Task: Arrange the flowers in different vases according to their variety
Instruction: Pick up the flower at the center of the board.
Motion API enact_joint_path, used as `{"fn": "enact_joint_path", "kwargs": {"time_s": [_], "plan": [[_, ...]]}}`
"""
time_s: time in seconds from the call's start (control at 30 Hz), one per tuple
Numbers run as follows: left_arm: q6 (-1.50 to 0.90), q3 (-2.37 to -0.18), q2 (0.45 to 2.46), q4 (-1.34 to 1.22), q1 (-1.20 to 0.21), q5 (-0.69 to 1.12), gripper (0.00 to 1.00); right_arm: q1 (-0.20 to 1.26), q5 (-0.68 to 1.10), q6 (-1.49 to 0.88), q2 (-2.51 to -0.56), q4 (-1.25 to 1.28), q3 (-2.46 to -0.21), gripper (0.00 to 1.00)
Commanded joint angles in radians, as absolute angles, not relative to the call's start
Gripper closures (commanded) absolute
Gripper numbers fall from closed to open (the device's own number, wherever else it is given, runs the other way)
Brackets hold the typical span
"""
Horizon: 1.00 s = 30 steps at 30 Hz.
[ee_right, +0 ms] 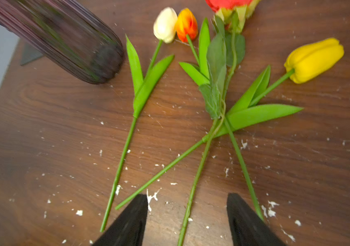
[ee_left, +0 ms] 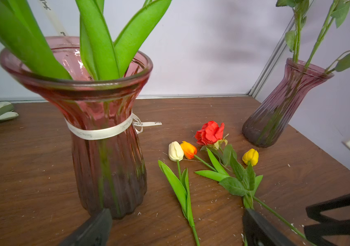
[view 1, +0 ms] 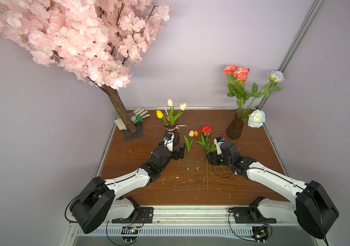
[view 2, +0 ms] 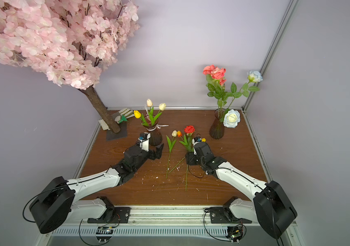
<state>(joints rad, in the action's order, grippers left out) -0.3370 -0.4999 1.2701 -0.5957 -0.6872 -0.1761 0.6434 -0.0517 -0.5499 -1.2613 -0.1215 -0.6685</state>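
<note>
Reading this as mid-sort: the ribboned vase [view 1: 172, 130] is carrying three tulips [view 1: 170, 102], and the plain vase [view 1: 235, 127] near the back corner is carrying the coral and white roses [view 1: 241, 73]. Four flowers are lying loose on the table [view 1: 140, 191] between the two vases: cream tulip [ee_right: 165, 24], orange tulip [ee_right: 186, 24], yellow tulip [ee_right: 314, 59] and red rose [ee_right: 229, 4].

Low over the stem ends, the right gripper [ee_right: 188, 198] is hanging with jaws apart at a middling gap. They are straddling the rose stem [ee_right: 199, 170], with nothing pinched yet. Still, I'm taking the step in hand as the pick of the yellow tulip, likely bound for the ribboned vase. The left gripper [ee_left: 176, 214] is idling wide open just beside the ribboned vase, holding nothing.

Next move is asking for care. Three stems are crossing just headward of the grasp point. The yellow tulip's stem is running close by one finger, and the orange tulip's stem end is lying near the other. The pinch should be catching the yellow tulip's stem alone. After that comes lifting clear of the tangle before swinging over. The stem end should be going down into the flared rim among the leaves standing there.
</note>
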Motion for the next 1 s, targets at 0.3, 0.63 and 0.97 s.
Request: {"fn": "enact_joint_path", "kwargs": {"time_s": [0.3,0.63,0.97], "plan": [[-0.335,-0.530,1.282,-0.563,-0.689,-0.159,0.01,0.751,-0.267,-0.709,-1.460,-0.338,-0.845,0.34],[-0.331,-0.531,1.278,-0.558,-0.688,-0.162,0.01,0.774,-0.277,-0.765,-1.617,-0.416,-0.959,0.44],[-0.330,-0.531,1.268,-0.554,-0.689,-0.165,0.01,0.773,-0.259,-0.781,-1.768,-0.479,-1.070,0.62]]}}
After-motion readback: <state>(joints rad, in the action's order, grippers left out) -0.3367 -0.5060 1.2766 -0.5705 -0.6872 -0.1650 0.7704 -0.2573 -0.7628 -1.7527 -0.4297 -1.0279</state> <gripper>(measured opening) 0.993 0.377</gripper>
